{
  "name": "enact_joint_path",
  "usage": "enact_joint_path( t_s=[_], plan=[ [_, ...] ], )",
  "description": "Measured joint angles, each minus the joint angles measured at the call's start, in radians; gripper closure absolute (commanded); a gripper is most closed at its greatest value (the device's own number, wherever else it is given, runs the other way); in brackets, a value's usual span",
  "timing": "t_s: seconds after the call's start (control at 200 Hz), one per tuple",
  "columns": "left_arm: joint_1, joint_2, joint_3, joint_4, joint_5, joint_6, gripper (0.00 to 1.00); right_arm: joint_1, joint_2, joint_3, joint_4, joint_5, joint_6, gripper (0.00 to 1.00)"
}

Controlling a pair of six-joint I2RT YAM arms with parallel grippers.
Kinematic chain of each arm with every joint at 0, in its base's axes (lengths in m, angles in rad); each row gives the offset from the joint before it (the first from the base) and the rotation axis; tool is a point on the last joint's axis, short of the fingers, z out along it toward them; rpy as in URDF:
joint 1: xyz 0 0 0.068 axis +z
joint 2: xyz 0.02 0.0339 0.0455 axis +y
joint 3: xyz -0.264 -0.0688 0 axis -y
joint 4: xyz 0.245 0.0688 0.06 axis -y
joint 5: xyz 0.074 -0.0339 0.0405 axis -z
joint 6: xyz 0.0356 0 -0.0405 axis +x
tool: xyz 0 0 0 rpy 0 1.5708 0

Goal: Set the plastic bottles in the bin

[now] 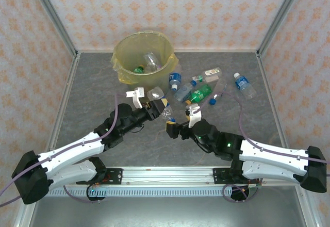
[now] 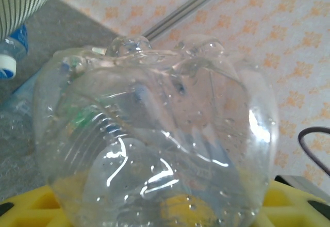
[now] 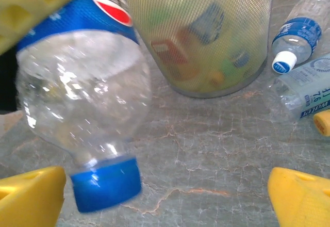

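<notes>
Handover point: the left end effector (image 1: 163, 107) is clamped on the clear Pepsi bottle (image 3: 82, 82), off the surface (image 1: 93, 93), just short of the bin (image 1: 121, 67). The right end effector (image 3: 166, 198) gapes wide beneath. Risk: the thin wall buckles, the bottle slips and lands short of the rim.

Bin (image 3: 206, 36) rim cut off above, contents (image 3: 172, 54) blurred through its wall (colours only), clear bottle (image 2: 154, 134) cropped above.
</notes>
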Motion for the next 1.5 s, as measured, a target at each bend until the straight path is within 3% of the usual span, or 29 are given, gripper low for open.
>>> enact_joint_path(
  t_s=[0.43, 0.751, 1.116, 1.502],
  plan=[
    [0.0, -0.121, 0.151, -0.224, -0.216, 0.1, 0.46, 0.0, -0.151, -0.059, 0.019, 0.066, 0.031, 0.0],
    [0.02, -0.113, 0.335, -0.375, -0.421, 0.177, 0.46, 0.0, -0.193, -0.052, 0.037, 0.082, 0.025, 0.0],
    [0.17, -0.004, 0.524, -0.476, -0.426, 0.211, 0.46, 0.0, -0.162, -0.003, 0.126, 0.102, -0.032, 0.0],
    [0.364, 0.282, 0.848, -0.621, -0.359, 0.291, 0.45, 0.0, -0.166, -0.008, 0.188, 0.12, -0.054, 0.0]
  ],
)
